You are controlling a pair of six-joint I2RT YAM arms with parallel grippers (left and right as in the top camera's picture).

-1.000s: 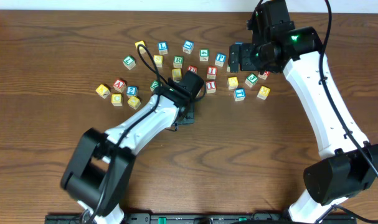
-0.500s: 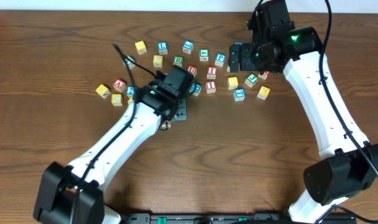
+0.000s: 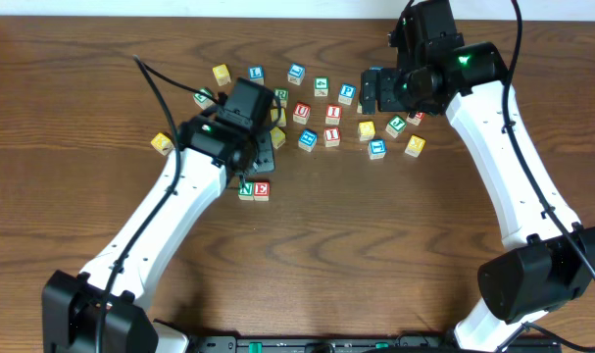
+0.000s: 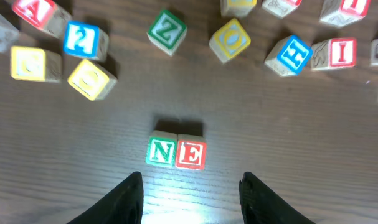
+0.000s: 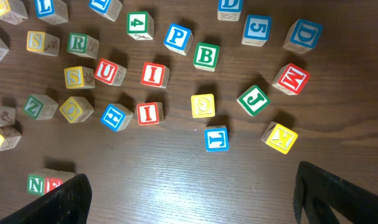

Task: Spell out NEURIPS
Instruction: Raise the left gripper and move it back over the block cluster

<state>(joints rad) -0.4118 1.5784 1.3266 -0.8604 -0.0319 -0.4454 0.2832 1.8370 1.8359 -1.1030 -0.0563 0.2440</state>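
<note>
1. Overhead: the N cube and E cube sit touching on the counter, with E at 3 o'clock of N. The pair lies at 6 o'clock of the scattered pile, apart from it. The left hand hangs just at 12 o'clock of the pair. In the pile, the U cube has the I cube at its 3 o'clock. The P cube lies just beside the right hand. From here I cannot tell how either hand's fingers stand.

2. Left wrist: the left hand is spread apart with nothing between its fingers. N and E rest letters-up just at 12 o'clock of that gap. A green Z cube lies well apart at 12 o'clock.

3. Right wrist: the right hand is spread wide and holds nothing. N sits at 8 o'clock, with E partly hidden behind a finger. The R cube, the yellow S cube, U, I and P lie loose in the pile.
</note>
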